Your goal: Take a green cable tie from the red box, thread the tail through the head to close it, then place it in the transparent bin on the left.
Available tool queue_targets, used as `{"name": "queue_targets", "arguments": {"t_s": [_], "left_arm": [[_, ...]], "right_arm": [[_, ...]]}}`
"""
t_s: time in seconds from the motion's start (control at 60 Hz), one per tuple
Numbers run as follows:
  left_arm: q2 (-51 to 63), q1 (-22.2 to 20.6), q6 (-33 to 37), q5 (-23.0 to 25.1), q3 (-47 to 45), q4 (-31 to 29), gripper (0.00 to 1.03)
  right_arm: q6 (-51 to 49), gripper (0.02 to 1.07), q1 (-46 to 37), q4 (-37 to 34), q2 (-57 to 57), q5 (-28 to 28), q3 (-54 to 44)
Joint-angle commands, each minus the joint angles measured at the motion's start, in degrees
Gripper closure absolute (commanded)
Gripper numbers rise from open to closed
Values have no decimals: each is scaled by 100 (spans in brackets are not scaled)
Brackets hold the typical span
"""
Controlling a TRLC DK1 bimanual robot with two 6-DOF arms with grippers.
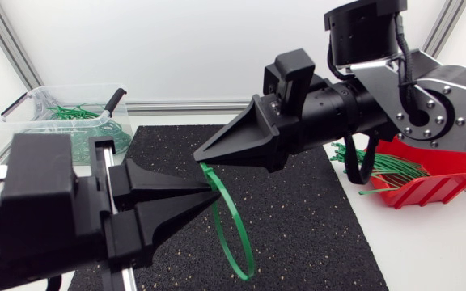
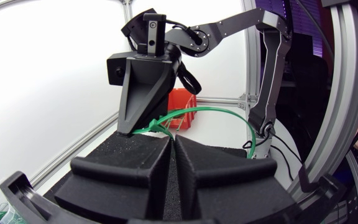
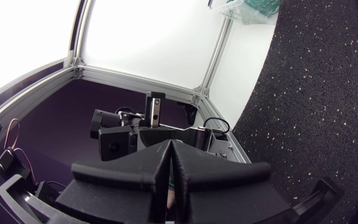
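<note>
Green cable tie (image 2: pixel 210 109), looped, pinched by closed left fingers (image 1: pixel 164 212); closed right fingers (image 1: pixel 245 141) touch its end.

Left gripper (image 1: pixel 211 194) and right gripper (image 1: pixel 198 155) angle inward, tips close together above the mat's (image 1: pixel 314 206) middle, both pinched onto the tie (image 1: pixel 237 234).

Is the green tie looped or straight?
Looped: the green tie forms a ring at the left gripper tip. Its head is visible, with the strap through it.

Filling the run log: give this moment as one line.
left gripper: shut on green cable tie | right gripper: shut on its end | tie: looped over black mat
</note>
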Motion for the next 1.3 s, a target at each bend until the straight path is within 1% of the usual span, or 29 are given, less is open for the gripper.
{"name": "queue_targets", "arguments": {"t_s": [0.0,0.067,0.25,0.333,0.383,0.417,0.45,0.517,0.533,0.583,0.683,0.7,0.717,0.75,0.8,0.833,0.883,0.983,1.033,1.067,1.133,1.283], "left_arm": [[-69,-367,-29,190,90,-50,95],[-60,-621,-38,-12,108,-50,95],[-16,-665,-91,-38,143,-24,95],[10,-569,-91,-56,108,-6,95],[10,-402,-91,-56,55,11,95],[19,-279,-82,-56,28,20,95],[19,-68,-82,-56,2,29,96],[45,424,-64,-29,-86,73,96],[54,530,-64,-12,-95,99,96],[107,1004,-56,111,-121,117,96],[239,2173,-21,568,-191,248,96],[256,2305,-21,630,-182,240,96],[291,2560,-21,744,-165,240,96],[335,2903,-3,885,-139,240,96],[379,3342,103,894,-156,380,96],[441,3615,103,894,-112,415,97],[555,3993,103,911,2,424,99],[757,4951,146,911,213,679,99],[915,5267,138,911,398,697,99],[1074,5628,138,911,529,855,99],[1311,6146,59,911,793,1066,99],[2190,6911,-214,788,1725,1066,99]], "right_arm": [[-91,102,-89,5,292,384,243],[-152,102,-116,-39,450,393,287],[-249,102,-54,-136,468,393,225],[-328,101,34,-241,257,393,129],[-451,101,78,-285,81,402,41],[-548,99,78,-285,-16,419,-30],[-644,89,78,-285,-95,525,-91],[-1049,58,78,-285,-253,999,-241],[-1172,52,78,-294,-279,1149,-284],[-1576,40,104,-391,-306,1641,-381],[-2200,11,157,-443,-262,2265,-610],[-2279,8,166,-435,-244,2370,-636],[-2385,6,174,-435,-218,2502,-662],[-2587,6,166,-400,-156,2748,-715],[-2701,6,104,-215,-68,3021,-794],[-2754,6,34,-136,-16,3109,-821],[-2912,6,-72,-127,28,3346,-821],[-3281,6,-168,-118,2,3856,-829],[-3351,6,-168,-118,-60,4031,-882],[-3404,6,-168,-136,-130,4128,-926],[-3510,6,-168,-136,-253,4330,-1014],[-3659,6,-160,-189,-640,4664,-1190]]}}
